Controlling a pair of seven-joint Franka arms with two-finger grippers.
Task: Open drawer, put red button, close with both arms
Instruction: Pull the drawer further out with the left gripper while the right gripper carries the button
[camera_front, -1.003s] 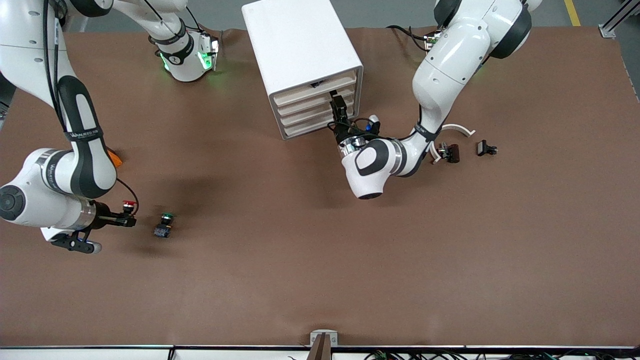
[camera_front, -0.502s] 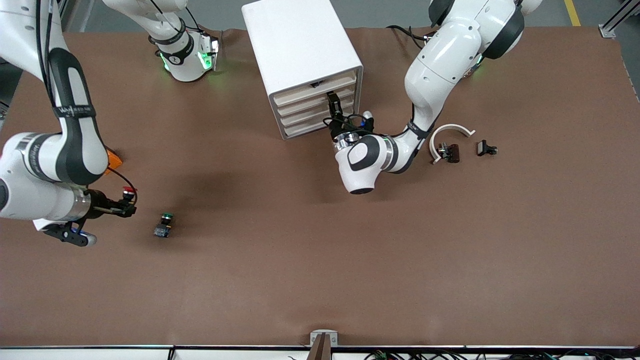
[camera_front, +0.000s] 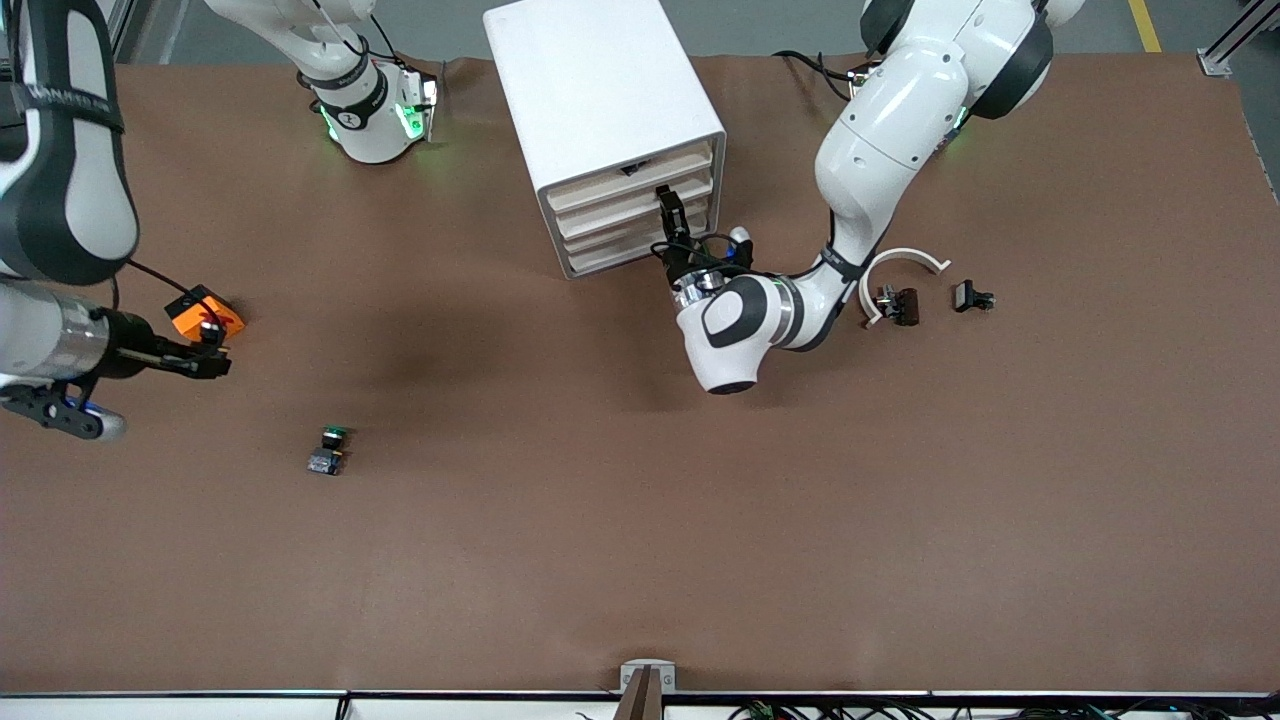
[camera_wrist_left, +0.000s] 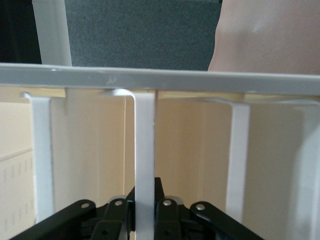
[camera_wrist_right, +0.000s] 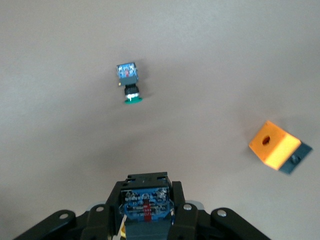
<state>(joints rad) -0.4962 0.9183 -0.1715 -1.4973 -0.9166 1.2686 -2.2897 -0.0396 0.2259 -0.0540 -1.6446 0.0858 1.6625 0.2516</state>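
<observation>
The white cabinet (camera_front: 600, 90) stands at the table's edge farthest from the front camera, its four cream drawers looking pushed in. My left gripper (camera_front: 668, 207) is at the second drawer from the top (camera_front: 610, 208). In the left wrist view it (camera_wrist_left: 145, 192) is shut on that drawer's thin white handle (camera_wrist_left: 145, 150). My right gripper (camera_front: 212, 352) is up in the air beside the orange block (camera_front: 205, 312), shut on the red button. Only the button's dark grey-blue body (camera_wrist_right: 146, 206) shows between the fingers; the red cap shows in the front view.
A green-capped button (camera_front: 328, 450) lies on the table nearer the front camera than the orange block; both show in the right wrist view (camera_wrist_right: 129, 82) (camera_wrist_right: 276, 145). A white curved piece (camera_front: 900, 262) and two small dark parts (camera_front: 900, 303) (camera_front: 972, 296) lie toward the left arm's end.
My right arm has risen and drawn back toward its end of the table with the red button, away from the green button, uncovering the orange block. My left gripper has closed in on the drawer handle.
</observation>
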